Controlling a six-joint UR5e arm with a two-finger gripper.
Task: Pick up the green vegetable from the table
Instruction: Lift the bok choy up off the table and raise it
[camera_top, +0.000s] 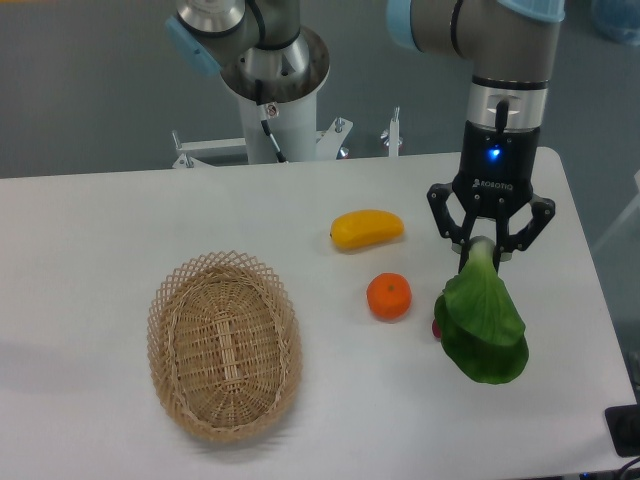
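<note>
gripper: gripper (484, 252) hangs tilted from the arm (505, 60), fingers clamped on the pale stalk end of the green vegetable (483, 325)
gripper body: black housing, blue light lit above the brand lettering, linkages angled inward toward the stalk
green vegetable: right part of the table (100, 230), stalk up at 12 o'clock inside the fingers, broad green leaf hanging toward 6 o'clock
vegetable contact: cannot tell if the leaf bottom touches the tabletop or hangs above it
red bit: small red object (437, 328) peeking out at the leaf's 9 o'clock edge, mostly hidden, type unclear
orange: orange (389, 297) at 9 o'clock of the vegetable, near it, not touching
mango: yellow mango (366, 229) at 11 o'clock of the orange, lying on its side, apart from the orange
basket: oval wicker basket (225, 345), left-centre of the table, at 8 o'clock of the orange, well apart from the fruit
basket contents: nothing visible inside
robot base: white pedestal (280, 115) behind the far table edge at 12 o'clock of the basket, with cable running down it
table: white, rounded corner visible at far right
</note>
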